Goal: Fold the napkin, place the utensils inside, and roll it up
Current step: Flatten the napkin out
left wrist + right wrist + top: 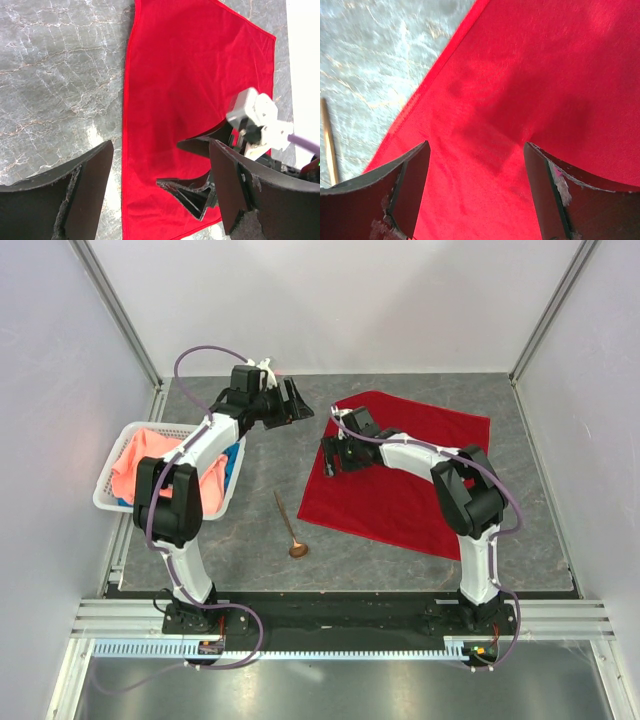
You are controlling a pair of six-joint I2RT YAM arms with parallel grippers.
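The deep red napkin [405,480] lies spread flat on the grey table, right of centre. It also shows in the left wrist view [190,90] and the right wrist view [535,75]. The copper-brown spoon [290,528] lies on the bare table left of the napkin, bowl toward the front; its handle shows in the right wrist view [329,145]. My right gripper [331,456] is open and empty, low over the napkin's left edge [476,192]. My left gripper [299,404] is open and empty, held above the table beside the napkin's far left corner [160,192].
A white basket [108,502] stands at the left edge, holding a salmon-pink cloth [150,455] and a blue cloth [232,462]. Grey walls and metal posts enclose the table. The right gripper's black fingers [200,200] show in the left wrist view.
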